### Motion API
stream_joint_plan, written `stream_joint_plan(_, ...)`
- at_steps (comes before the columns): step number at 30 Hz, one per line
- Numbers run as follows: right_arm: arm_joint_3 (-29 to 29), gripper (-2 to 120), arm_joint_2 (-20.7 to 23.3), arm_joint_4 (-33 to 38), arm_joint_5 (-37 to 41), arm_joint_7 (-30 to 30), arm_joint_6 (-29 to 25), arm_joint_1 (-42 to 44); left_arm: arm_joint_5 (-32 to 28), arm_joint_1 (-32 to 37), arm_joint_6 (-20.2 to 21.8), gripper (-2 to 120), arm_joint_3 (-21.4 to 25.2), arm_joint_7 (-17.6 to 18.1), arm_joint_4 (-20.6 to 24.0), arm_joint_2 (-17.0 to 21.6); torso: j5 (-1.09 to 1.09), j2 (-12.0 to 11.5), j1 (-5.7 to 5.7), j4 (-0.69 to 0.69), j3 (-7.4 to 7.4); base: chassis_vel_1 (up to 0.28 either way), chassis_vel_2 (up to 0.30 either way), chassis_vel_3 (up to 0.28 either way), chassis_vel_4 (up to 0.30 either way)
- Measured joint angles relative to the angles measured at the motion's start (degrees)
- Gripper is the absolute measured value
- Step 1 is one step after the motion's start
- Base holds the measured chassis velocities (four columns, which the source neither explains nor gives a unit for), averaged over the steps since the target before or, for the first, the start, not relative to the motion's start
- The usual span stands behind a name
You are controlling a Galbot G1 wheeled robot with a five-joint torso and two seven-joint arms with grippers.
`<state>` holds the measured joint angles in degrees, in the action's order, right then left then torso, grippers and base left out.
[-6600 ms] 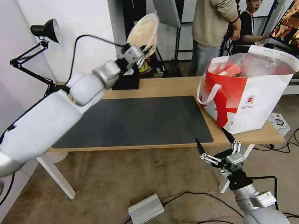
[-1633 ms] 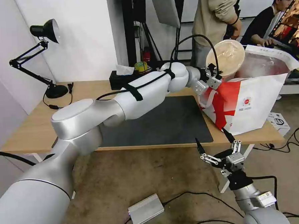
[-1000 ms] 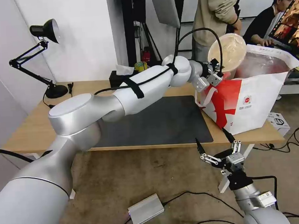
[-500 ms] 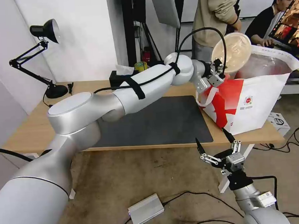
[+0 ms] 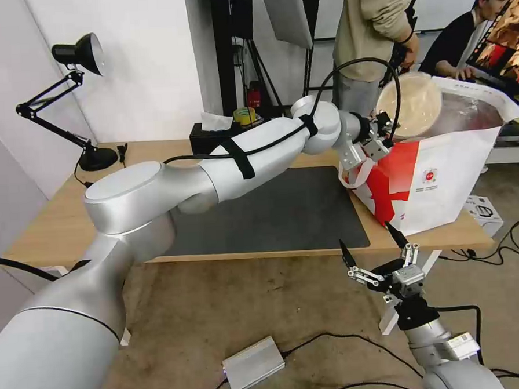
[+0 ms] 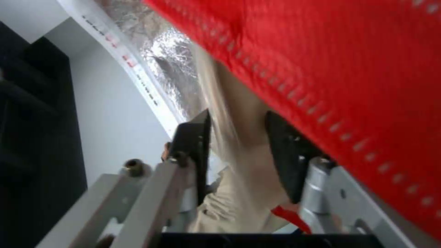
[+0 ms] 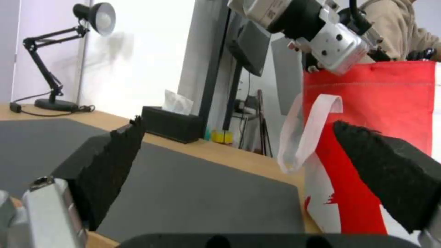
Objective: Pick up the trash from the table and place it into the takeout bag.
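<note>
Your left end effector (image 5: 386,131) is letting go of the beige pulp bowl (image 5: 408,104) by its thin rim, tilted over the takeout bag (image 5: 438,168) mouth. It looks light, crushable. Right end effector (image 5: 377,252) hangs wide above the surface (image 5: 58,222).

Beige pulp bowl (image 5: 408,104): tilted on edge, partly inside the open mouth of the takeout bag (image 5: 438,173). Bag: red-and-white, foil-lined, upright at the table's (image 5: 58,228) right end.
</note>
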<state>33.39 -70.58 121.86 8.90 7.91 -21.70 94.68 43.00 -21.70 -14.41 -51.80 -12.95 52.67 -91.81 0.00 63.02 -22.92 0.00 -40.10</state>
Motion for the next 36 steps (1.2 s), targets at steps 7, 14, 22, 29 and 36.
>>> stream_joint_plan(7,0.0,100,0.0,0.0,0.0,0.0,0.0,0.0,0.2,0.1,1.3,69,0.0,-0.1,0.1,0.0,0.00,0.0,0.00,0.00,0.00,0.000,0.000,0.000,0.000)
stream_joint_plan(14,0.0,100,0.0,0.0,0.0,0.0,0.0,0.0,0.7,0.0,1.6,91,0.5,0.1,0.3,0.0,0.00,0.0,0.00,0.00,0.00,0.000,0.000,0.000,0.000)
stream_joint_plan(22,0.0,100,0.0,0.0,0.0,0.0,0.0,0.0,1.9,0.0,1.6,100,2.9,0.5,0.3,0.1,0.00,0.0,0.00,0.00,0.00,0.000,0.000,0.000,0.000)
stream_joint_plan(29,0.0,100,0.0,0.0,0.0,0.0,0.0,0.0,2.1,-0.5,-0.1,100,6.0,0.5,0.2,0.3,0.00,0.0,0.00,0.00,0.00,0.000,0.000,0.000,0.000)
stream_joint_plan(36,0.0,100,0.0,0.0,0.0,0.0,0.0,0.0,-2.9,-1.1,-1.2,100,7.6,-1.1,-0.2,0.4,0.00,0.0,0.00,0.00,0.00,0.000,0.000,0.000,0.000)
